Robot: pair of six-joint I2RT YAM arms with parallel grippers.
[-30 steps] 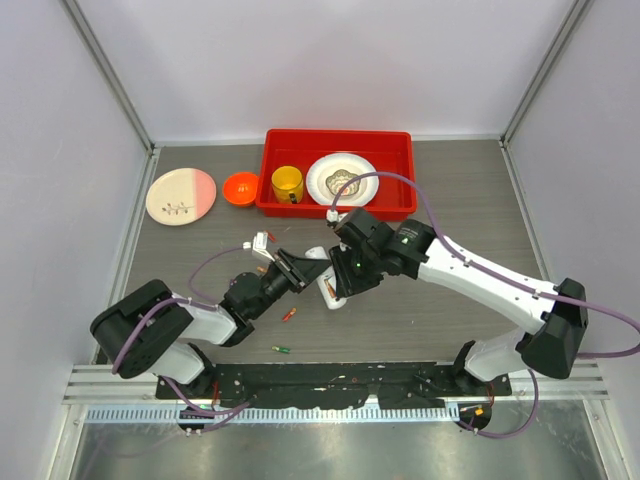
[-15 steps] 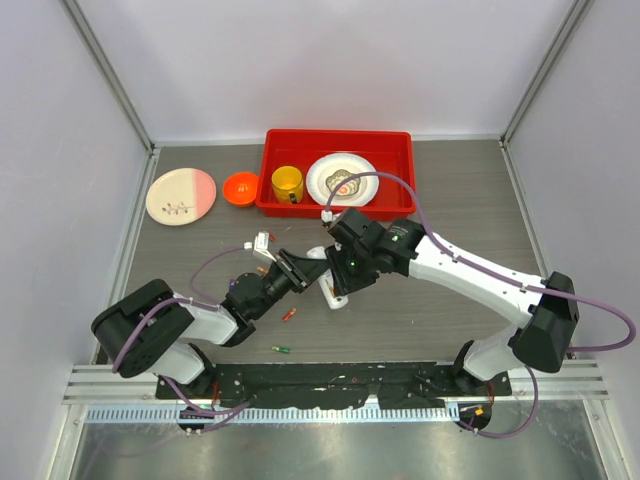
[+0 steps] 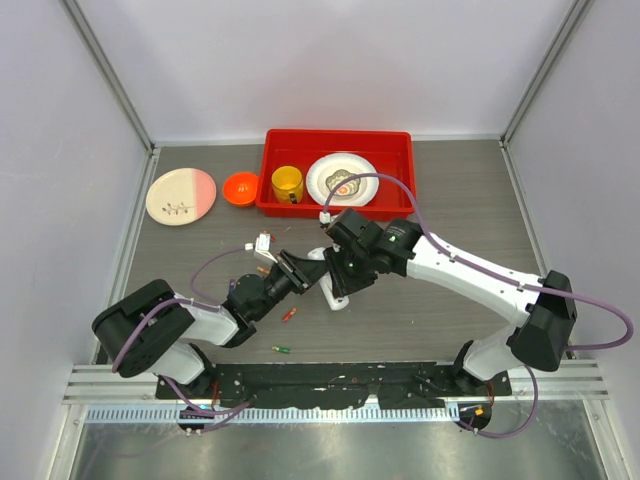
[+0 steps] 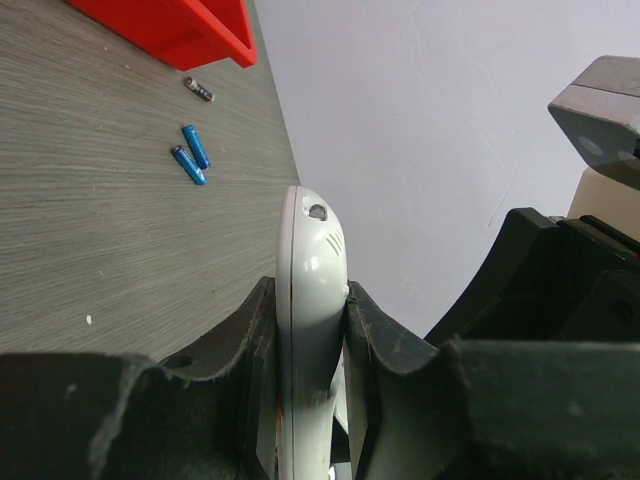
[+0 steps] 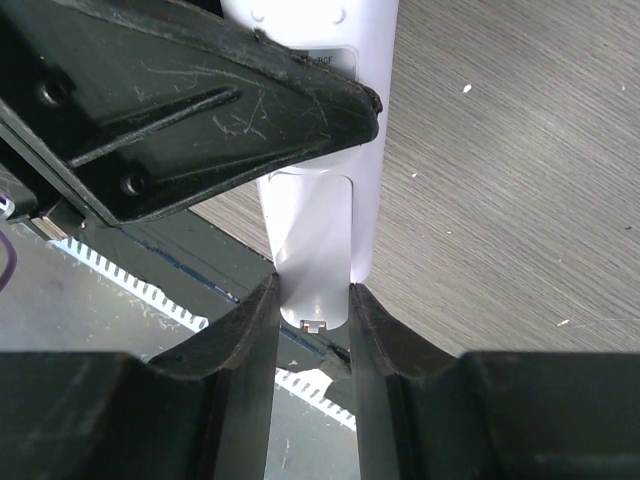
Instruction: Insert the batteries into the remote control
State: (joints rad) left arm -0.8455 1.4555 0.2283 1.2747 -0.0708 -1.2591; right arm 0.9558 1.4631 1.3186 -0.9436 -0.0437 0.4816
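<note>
The white remote control is held off the table between both grippers. My left gripper is shut on it; in the left wrist view the remote stands edge-on between the jaws of that gripper. My right gripper is shut on the white back cover, which lies over the remote body. Two blue batteries lie on the table near the red tray. A red battery and a green battery lie near the front.
A red tray at the back holds a yellow cup and a white plate. An orange bowl and a pink-and-cream plate sit to its left. A small dark cell lies by the tray corner.
My right gripper and arm have shifted slightly left and toward the back along the remote. The left arm has barely moved.
</note>
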